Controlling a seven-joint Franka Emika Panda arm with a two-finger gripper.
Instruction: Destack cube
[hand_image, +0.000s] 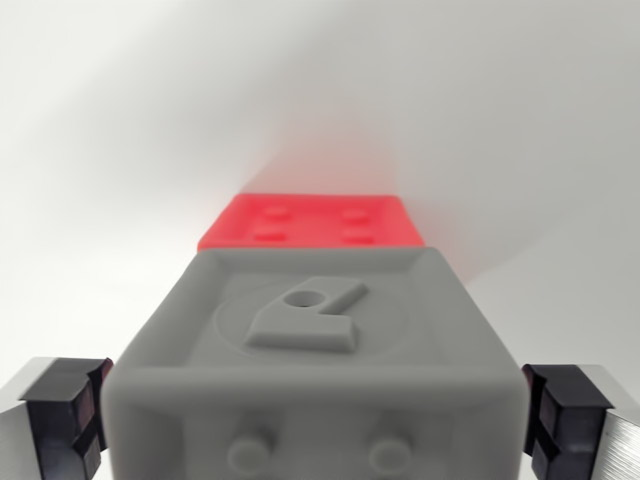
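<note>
Two cubes fill the middle of the wrist view. The grey cube (320, 370) is the nearer one and takes up most of the lower half of the picture. Its upper face has a raised rim around a round sunken panel, and in that panel stands a raised shape with a small hole in it. On the face turned toward the camera, near the bottom edge of the picture, two round studs show.

Beyond the grey cube lies the red cube (312, 222). Only one face of it shows, with four small studs set in a square. It meets the far edge of the grey cube with no gap visible between them, so the two appear to be touching, one stacked against the other.

Both fingers of the gripper (320, 420) are seen at the lower corners. The black pad (68, 415) on the wrist view's left stands just beside the grey cube's left side, and the other pad (560, 410) stands just beside its right side. The jaws are spread wide, a little wider than the grey cube, which sits between them. A narrow gap shows on each side, so the pads do not seem to press on it.

Everything rests against a plain white surface (120, 150), which carries a faint red glow just past the red cube.
</note>
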